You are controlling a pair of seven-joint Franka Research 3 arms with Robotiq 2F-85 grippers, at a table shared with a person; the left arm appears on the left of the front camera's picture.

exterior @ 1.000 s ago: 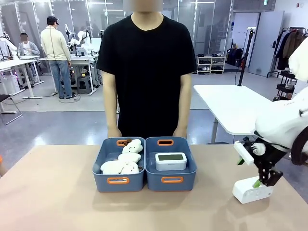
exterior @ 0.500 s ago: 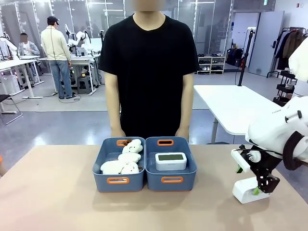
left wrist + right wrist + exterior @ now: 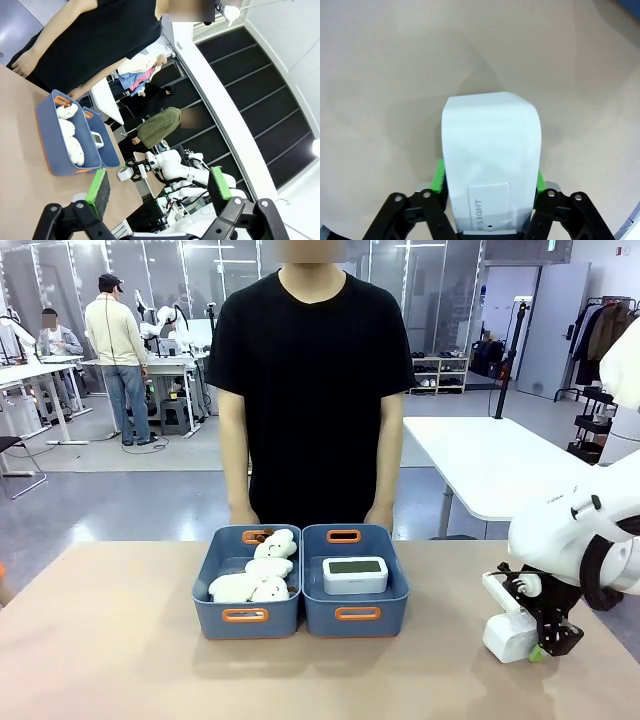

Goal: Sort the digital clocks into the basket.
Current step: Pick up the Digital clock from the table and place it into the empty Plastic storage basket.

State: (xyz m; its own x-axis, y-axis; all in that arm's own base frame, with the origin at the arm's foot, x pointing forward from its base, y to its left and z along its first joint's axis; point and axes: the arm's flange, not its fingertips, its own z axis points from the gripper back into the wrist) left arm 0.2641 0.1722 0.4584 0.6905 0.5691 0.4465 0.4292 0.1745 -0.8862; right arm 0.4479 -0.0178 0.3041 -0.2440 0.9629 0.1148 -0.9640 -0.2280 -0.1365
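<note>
right end effector (image 3: pixel 489 187) pads pressed on both sides of the 2nd clock (image 3: pixel 510 635), lying on tabletop (image 3: pixel 120 660) far right of basket (image 3: pixel 355 615). hard, smooth, prob light plastic; grip across narrow sides, could slip. left end effector (image 3: pixel 159 189) wide open, empty.

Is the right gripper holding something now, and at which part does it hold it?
The right gripper clamps the white digital clock by its two long sides, near the middle.
</note>
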